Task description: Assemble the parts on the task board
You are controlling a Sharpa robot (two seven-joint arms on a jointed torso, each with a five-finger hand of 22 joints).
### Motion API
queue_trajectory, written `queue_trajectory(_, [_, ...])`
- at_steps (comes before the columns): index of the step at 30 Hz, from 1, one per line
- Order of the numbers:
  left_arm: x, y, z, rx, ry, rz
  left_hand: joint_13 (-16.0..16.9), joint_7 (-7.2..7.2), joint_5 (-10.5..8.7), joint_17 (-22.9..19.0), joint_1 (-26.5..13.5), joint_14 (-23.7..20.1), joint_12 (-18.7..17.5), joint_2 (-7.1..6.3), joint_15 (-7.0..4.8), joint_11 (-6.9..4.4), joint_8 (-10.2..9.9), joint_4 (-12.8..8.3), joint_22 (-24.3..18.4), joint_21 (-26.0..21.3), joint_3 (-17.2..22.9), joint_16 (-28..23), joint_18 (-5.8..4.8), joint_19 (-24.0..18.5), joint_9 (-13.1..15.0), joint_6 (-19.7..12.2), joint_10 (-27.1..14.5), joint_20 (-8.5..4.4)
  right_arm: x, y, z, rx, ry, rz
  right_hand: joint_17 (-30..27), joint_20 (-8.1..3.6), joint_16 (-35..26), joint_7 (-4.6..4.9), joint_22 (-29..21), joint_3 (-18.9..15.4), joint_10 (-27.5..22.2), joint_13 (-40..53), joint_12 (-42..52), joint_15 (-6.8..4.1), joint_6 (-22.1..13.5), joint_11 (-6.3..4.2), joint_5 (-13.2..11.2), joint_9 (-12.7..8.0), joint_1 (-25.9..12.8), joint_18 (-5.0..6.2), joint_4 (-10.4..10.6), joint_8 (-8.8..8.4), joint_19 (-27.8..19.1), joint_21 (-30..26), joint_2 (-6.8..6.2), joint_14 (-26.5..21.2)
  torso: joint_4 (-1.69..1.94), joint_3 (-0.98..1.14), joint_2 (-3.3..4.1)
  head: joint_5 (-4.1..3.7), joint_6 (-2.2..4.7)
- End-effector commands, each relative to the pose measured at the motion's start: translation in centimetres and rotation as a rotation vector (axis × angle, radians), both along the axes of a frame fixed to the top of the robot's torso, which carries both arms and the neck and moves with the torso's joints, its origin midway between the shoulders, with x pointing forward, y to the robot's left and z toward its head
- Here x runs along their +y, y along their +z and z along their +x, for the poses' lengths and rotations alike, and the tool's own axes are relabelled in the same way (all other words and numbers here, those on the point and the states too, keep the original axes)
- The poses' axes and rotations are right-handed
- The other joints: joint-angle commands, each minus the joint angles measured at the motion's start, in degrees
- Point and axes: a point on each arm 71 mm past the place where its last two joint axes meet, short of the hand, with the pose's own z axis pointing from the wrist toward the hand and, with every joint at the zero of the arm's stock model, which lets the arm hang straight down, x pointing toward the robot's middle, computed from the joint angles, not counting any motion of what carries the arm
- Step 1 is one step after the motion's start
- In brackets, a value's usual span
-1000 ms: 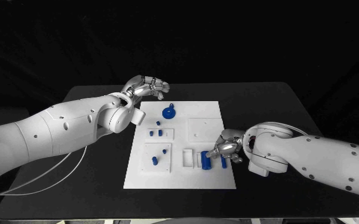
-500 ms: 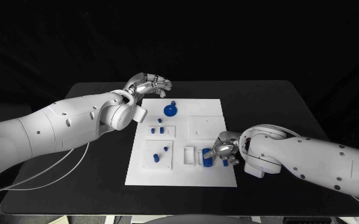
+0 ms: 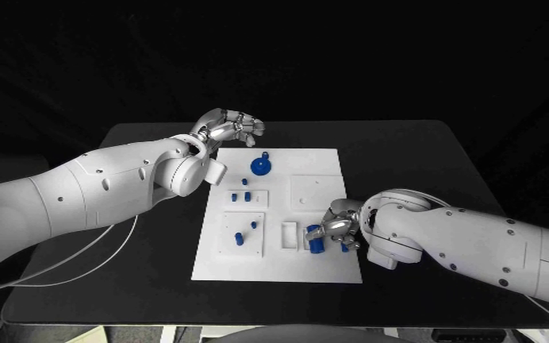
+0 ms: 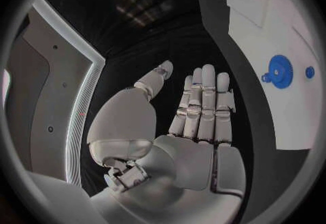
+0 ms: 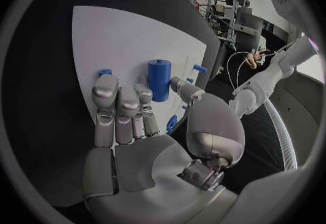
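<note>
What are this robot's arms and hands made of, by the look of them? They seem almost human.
Both arms are smooth, rounded white shells dotted with small dark screw holes. A thin white cable loops below the left arm. The left hand and right hand are shiny silver metal, with jointed fingers built from short blocks and rounded pale fingertips, plus a bulging silver thumb base.

A robotics lab: black table [image 3: 389, 152], black backdrop, equipment racks [image 5: 234, 4] (cables too) behind.
</note>
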Motion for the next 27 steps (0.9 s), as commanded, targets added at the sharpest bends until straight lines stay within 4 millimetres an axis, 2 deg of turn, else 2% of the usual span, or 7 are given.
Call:
queue_trajectory(1, [-0.29,0.07,-0.06,-0.003,-0.016,-0.015,-0.1,-0.05,-0.30,0.0,-0.5,0.1,0.0,0.11,0.17,0.13,0.0,0.4,0.1,-0.3,0.0,-0.2,1.11,-0.2,-0.1,-0.5,-0.4,-0.01,0.04,-0.75,-0.51,0.027,0.015,-0.018,0.1,-0.29,0.2,0.12,1.2,0.0,0.1,0.1,0.3,0.03,-0.2,-0.46,-0.2,-5.0,0.0,6.18,-0.3,0.16,0.0,0.4,0.47,-0.1,-0.01,-0.03,-0.01,-0.02,-0.09])
queue_trajectory(12, [-0.34,0.08,-0.07,-0.003,-0.017,-0.016,-0.1,-0.05,-0.29,0.0,-0.5,0.1,0.0,0.14,0.16,0.13,0.0,0.4,0.1,-0.3,0.1,-0.2,1.13,-0.2,-0.1,-0.5,-0.5,-0.02,0.13,-0.90,-0.56,0.022,0.015,-0.025,0.3,-0.29,0.1,0.03,1.1,0.2,0.1,0.4,0.1,-0.05,0.2,-0.56,-0.2,-4.7,0.9,6.18,-1.8,0.17,-0.3,0.7,1.18,-0.1,-0.02,-0.05,0.04,-0.12,-0.14])
queue_trajectory(21, [-0.39,0.08,-0.07,-0.002,-0.017,-0.016,-0.1,-0.05,-0.27,0.0,-0.5,0.1,0.0,0.15,0.16,0.14,0.0,0.4,0.2,-0.4,0.1,-0.3,1.14,-0.2,-0.1,-0.5,-0.5,-0.02,-0.15,-0.71,-0.55,0.002,-0.003,-0.019,0.6,0.04,-0.2,-0.24,1.1,1.9,0.4,0.6,-0.2,-0.24,1.4,-0.81,-0.1,-4.3,1.7,6.18,-4.6,0.30,-0.6,1.3,4.22,0.0,-0.05,-0.08,0.04,0.01,-0.19])
queue_trajectory(27, [-0.30,0.08,-0.05,-0.002,-0.015,-0.015,-0.1,-0.06,-0.25,0.0,-0.4,0.2,0.0,0.16,0.16,0.14,0.0,0.4,0.2,-0.4,0.1,-0.3,1.15,-0.1,-0.1,-0.5,-0.5,-0.02,-0.44,-0.06,-0.59,-0.001,-0.013,-0.005,0.8,0.46,-0.3,-0.49,1.1,2.6,0.7,0.7,-0.5,-0.39,2.6,-1.00,0.3,-4.2,0.5,6.18,-5.6,0.28,-0.7,1.7,5.12,0.2,-0.05,-0.04,0.06,0.21,-0.14])
